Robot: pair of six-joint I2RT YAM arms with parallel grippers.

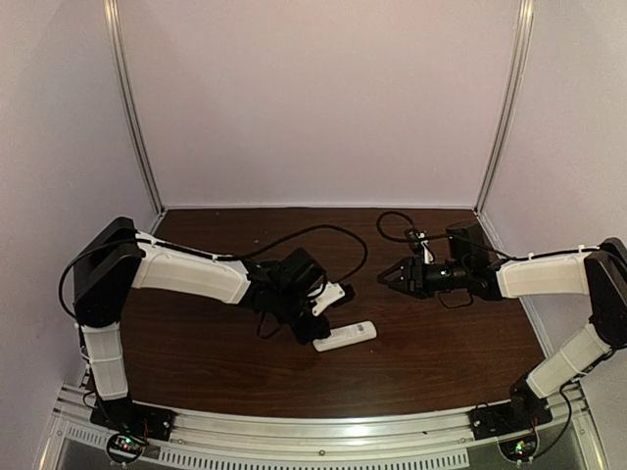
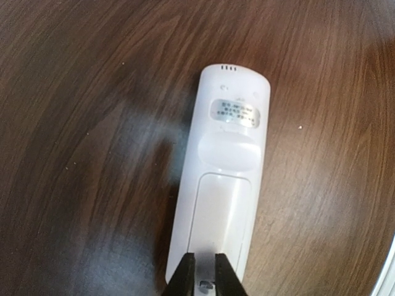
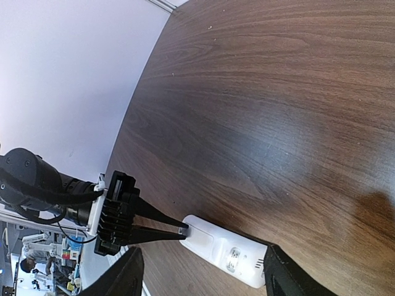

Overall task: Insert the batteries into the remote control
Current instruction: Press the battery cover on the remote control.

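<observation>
The white remote control (image 1: 350,335) lies back up on the dark wooden table, with its battery cover closed; it also shows in the left wrist view (image 2: 225,179) and the right wrist view (image 3: 225,250). My left gripper (image 2: 204,271) is nearly shut, with only a narrow slit between the fingers. Its tips rest on the near end of the cover, seen from the side in the right wrist view (image 3: 184,232). My right gripper (image 1: 390,276) is open and empty, held above the table to the right of the remote. No batteries are in view.
The brown table (image 1: 431,352) is walled by pale panels at the back and sides. A black cable (image 1: 323,233) loops over the table behind the left arm. A metal rail (image 1: 323,431) runs along the near edge.
</observation>
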